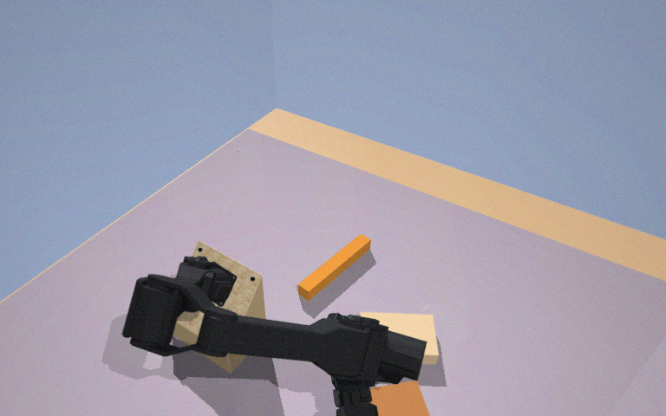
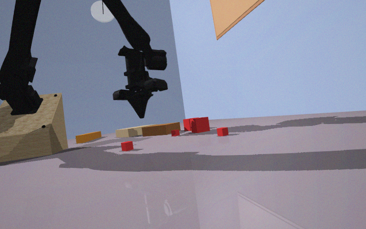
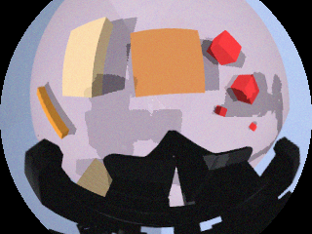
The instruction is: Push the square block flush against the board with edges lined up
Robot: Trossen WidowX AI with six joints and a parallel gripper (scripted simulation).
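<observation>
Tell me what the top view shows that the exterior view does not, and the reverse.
Only the top view shows the tan strip along the table's far edge, and the orange bar lengthwise from above.

Only the exterior view shows the red cubes and the shut fingers hanging above the table, touching nothing; in the top view they are out of frame.

Both show the arm's wooden base, the orange bar, the pale block and the orange-brown block.

Red cubes (image 2: 200, 124) scattered on table (image 2: 242, 172); cream slab (image 1: 417, 328).
</observation>
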